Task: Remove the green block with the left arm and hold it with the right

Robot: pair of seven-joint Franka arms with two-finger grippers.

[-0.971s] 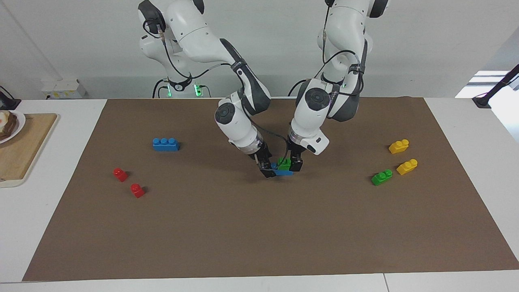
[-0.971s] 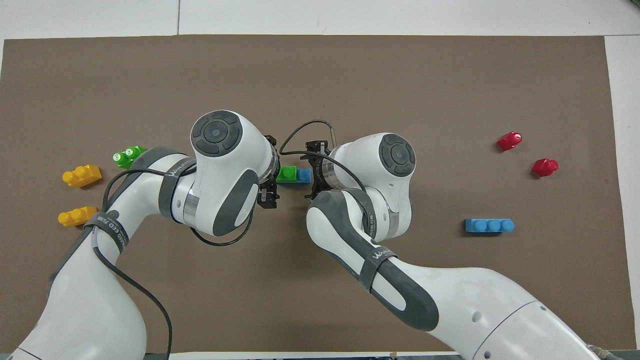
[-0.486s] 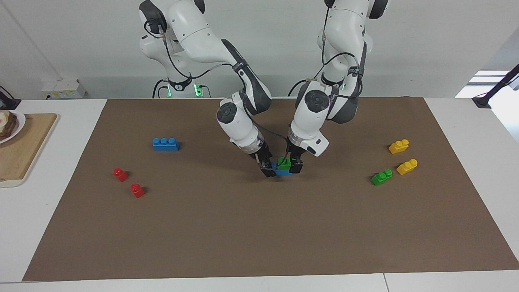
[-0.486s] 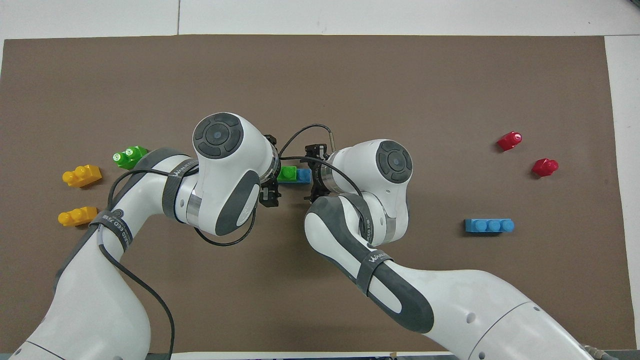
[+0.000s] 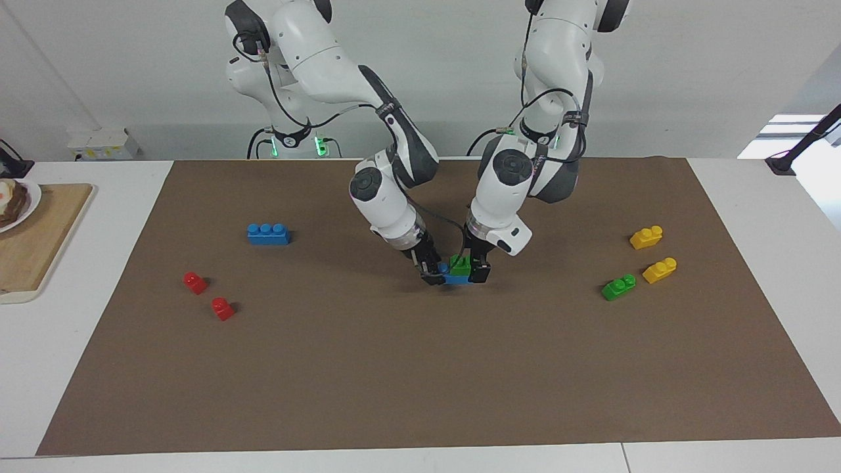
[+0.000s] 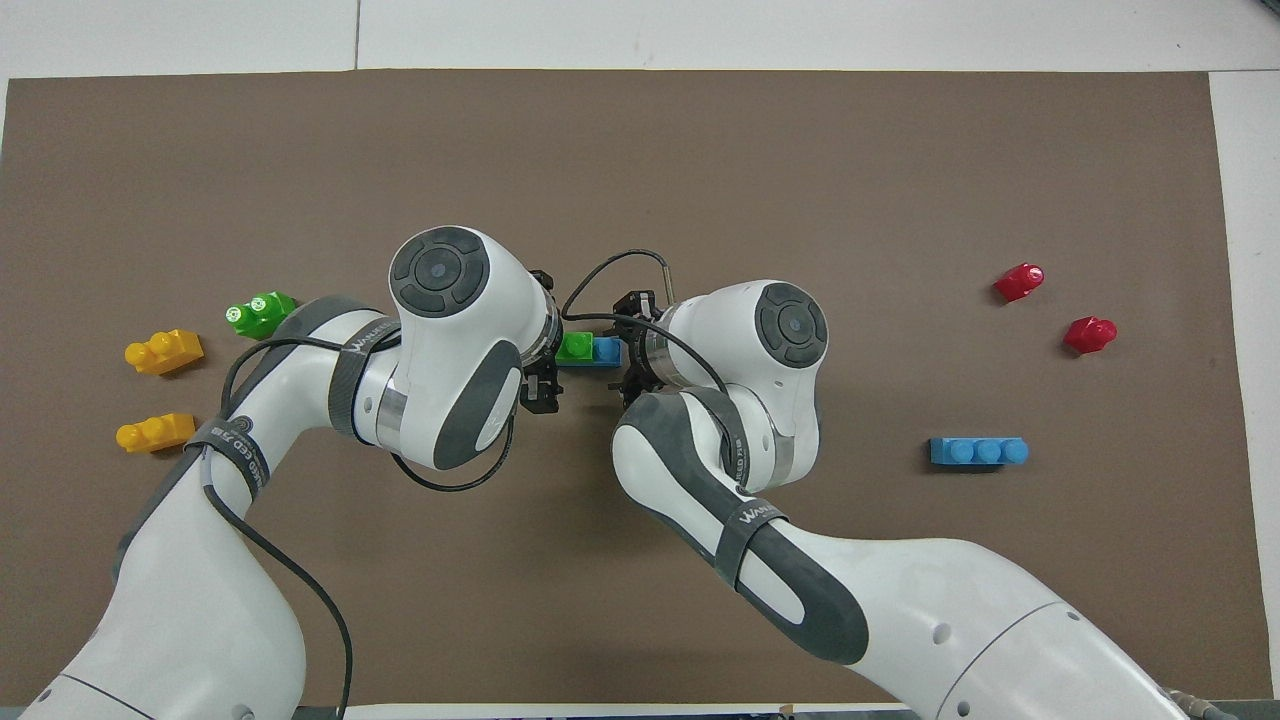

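green block (image 5: 461, 265) stacked on blue brick (image 5: 456, 278) mid-mat (image 5: 420, 368), about 9 o'clock of loose green brick (image 5: 618, 288) (facing view) | left gripper (image 5: 478, 268) spread around green block, fingers straddling | right gripper (image 5: 433, 274) at blue brick's end, fingers partly closed, grip unclear

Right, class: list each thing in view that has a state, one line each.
green block: stacked on the blue brick, not lifted.
left end effector: open, down at the green block.
right end effector: down at the blue brick's end toward the right arm.
loose blue brick: flat on the mat, studs up.
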